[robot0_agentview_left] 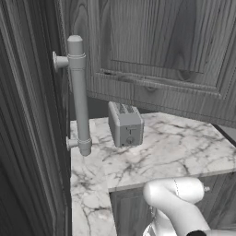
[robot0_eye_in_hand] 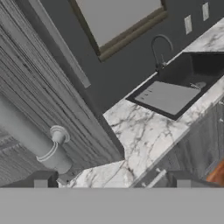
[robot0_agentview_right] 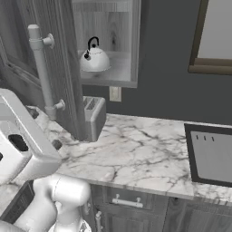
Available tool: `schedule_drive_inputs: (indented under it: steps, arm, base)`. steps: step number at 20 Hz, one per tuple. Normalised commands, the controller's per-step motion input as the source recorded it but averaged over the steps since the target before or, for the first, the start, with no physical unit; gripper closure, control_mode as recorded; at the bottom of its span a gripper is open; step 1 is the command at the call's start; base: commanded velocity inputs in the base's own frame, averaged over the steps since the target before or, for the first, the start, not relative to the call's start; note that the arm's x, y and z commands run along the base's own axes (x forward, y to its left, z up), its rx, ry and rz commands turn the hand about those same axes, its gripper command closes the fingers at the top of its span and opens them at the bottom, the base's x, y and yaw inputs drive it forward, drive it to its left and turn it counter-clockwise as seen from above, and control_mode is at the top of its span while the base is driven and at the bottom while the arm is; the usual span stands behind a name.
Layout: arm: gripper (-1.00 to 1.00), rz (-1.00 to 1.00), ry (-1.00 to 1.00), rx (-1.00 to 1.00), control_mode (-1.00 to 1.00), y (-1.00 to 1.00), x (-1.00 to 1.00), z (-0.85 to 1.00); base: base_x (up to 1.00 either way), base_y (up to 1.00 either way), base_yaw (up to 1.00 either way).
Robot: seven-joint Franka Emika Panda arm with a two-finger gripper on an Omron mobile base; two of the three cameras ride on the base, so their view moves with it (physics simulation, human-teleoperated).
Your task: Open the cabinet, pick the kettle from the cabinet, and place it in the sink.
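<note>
1 kettle [robot0_agentview_right: 95,59], 1 toaster [robot0_agentview_left: 125,124] – 1 sink [robot0_eye_in_hand: 192,72]

I am looking past two dark finger tips [robot0_eye_in_hand: 41,178] spread wide apart, the light-grey cylindrical bar handle [robot0_eye_in_hand: 33,142] of the dark wood-grain cabinet door [robot0_eye_in_hand: 48,96] lying close on the left, the matte black sink [robot0_eye_in_hand: 186,81] sitting beyond on white marble counter [robot0_eye_in_hand: 140,133].
</note>
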Motion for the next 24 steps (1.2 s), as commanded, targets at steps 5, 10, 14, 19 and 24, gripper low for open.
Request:
schedule_drive_inputs:
  steps: [5,10,14,19,24]
  arm:
    - [-1.00,0.00,0.04,0.33,-1.00,-0.39,-0.26,0.07]
    - [-1.00,0.00,0.12,0.30,-1.00,-0.25,0.07,0.02]
    - [-1.00,0.05,0.08,0.30,-1.00,-0.16,0.28,0.00]
    - [-1.00,0.08,0.01,0.28,-1.00,-0.13,0.22,-0.11]
    - [-1.00,0.10,-0.04,0.31,-1.00,-0.10,0.16,-0.16]
  base:
    - [0.00,0.00,0.00]
    - [0.00,0.00,0.00]
    - [0.00,0.00,0.00]
    - [0.00,0.00,0.00]
    - [0.00,0.00,0.00]
